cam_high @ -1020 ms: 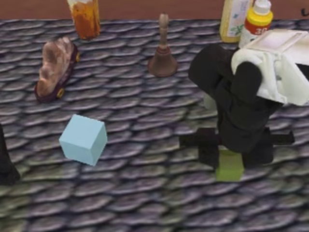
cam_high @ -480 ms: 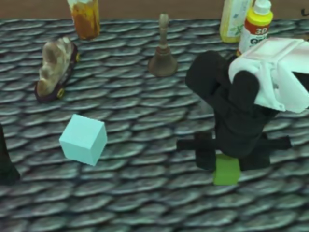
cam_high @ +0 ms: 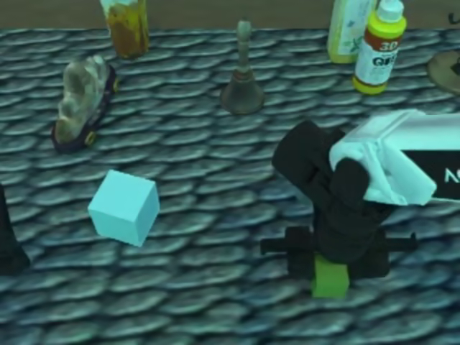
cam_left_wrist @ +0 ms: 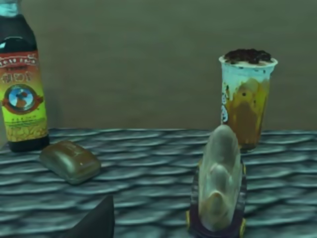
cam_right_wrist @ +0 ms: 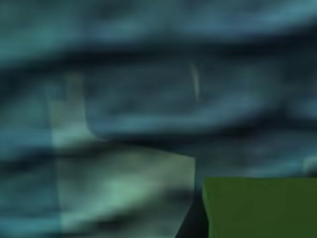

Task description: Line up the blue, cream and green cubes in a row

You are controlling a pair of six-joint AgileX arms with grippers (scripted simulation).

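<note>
The right gripper has its fingers clenched on the green cube, low over the patterned surface toward the front right of the top view. In the right wrist view the green cube sits just beside a pale lit patch of the surface; from above, the arm hides the cream cube, so its exact spot is unclear. The blue cube stands alone, well apart on the left. The left arm is parked at the left edge; I cannot tell how its fingers stand. By my reading the task is at an early-to-middle stage: the green cube is in hand, no row of three exists, and the blue cube remains far from the other two.
</note>
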